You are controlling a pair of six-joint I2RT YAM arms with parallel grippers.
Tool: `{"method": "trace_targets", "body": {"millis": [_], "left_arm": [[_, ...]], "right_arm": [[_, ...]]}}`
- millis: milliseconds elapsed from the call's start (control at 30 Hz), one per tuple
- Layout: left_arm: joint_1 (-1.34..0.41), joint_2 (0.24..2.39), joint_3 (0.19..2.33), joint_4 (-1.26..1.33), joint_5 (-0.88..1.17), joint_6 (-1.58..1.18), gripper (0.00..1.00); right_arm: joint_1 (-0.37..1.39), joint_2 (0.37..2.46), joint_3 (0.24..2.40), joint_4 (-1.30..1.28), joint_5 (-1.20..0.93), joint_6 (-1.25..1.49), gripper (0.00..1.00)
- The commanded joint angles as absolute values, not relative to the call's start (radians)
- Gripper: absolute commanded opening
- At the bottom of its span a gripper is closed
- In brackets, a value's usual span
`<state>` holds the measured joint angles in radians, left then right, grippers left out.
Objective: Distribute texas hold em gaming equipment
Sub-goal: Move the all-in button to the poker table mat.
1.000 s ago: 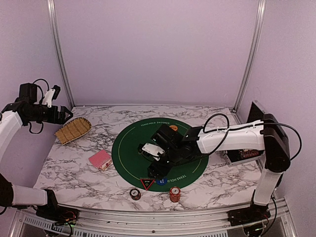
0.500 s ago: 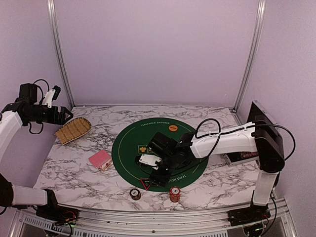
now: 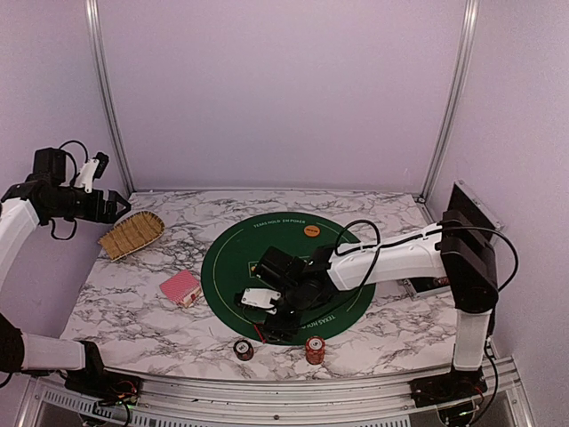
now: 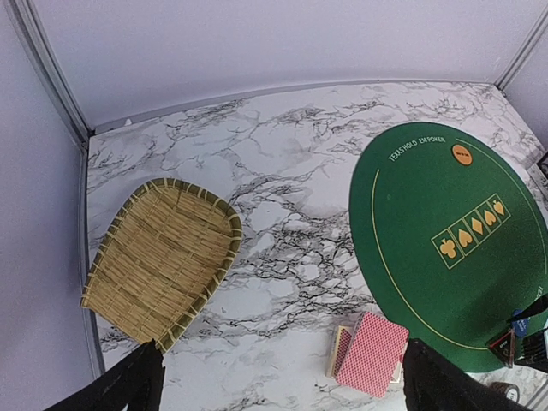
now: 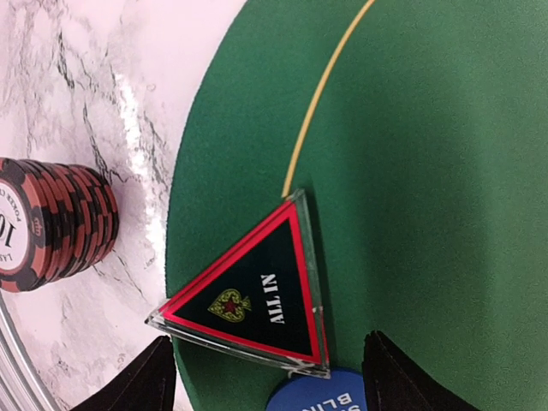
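A black-and-red triangular "ALL IN" marker (image 5: 257, 295) lies on the near edge of the green mat (image 3: 231, 258), with a blue button (image 5: 317, 394) touching its corner. My right gripper (image 3: 271, 325) hangs low over the marker, open, with one finger on each side of it (image 5: 265, 381). Next to it on the marble stands a dark-red chip stack (image 5: 51, 223); from above I see a dark stack (image 3: 243, 349) and a red-orange stack (image 3: 314, 349). Pink-backed cards (image 3: 180, 287) lie left of the mat. My left gripper (image 3: 98, 206) is open, high at the far left.
A tan woven basket (image 3: 132, 233) lies at the back left. An orange chip (image 3: 310, 230) sits on the far part of the mat. A black case (image 3: 462, 231) stands at the right edge. The aluminium rail runs along the near edge.
My right gripper has moved toward the near left and come down over the triangular marker, and its jaws have narrowed slightly. The left arm has stayed still.
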<state>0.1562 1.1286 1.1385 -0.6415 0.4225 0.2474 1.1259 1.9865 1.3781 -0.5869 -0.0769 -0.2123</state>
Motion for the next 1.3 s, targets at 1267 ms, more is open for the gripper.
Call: {"method": "trace_targets", "body": {"millis": [1267], "left_arm": [[0.161, 1.104, 1.18, -0.668, 0.427, 0.252, 0.99]], "right_arm": [[1.115, 2.166, 1.565, -0.501, 0.038, -0.127, 0.37]]}}
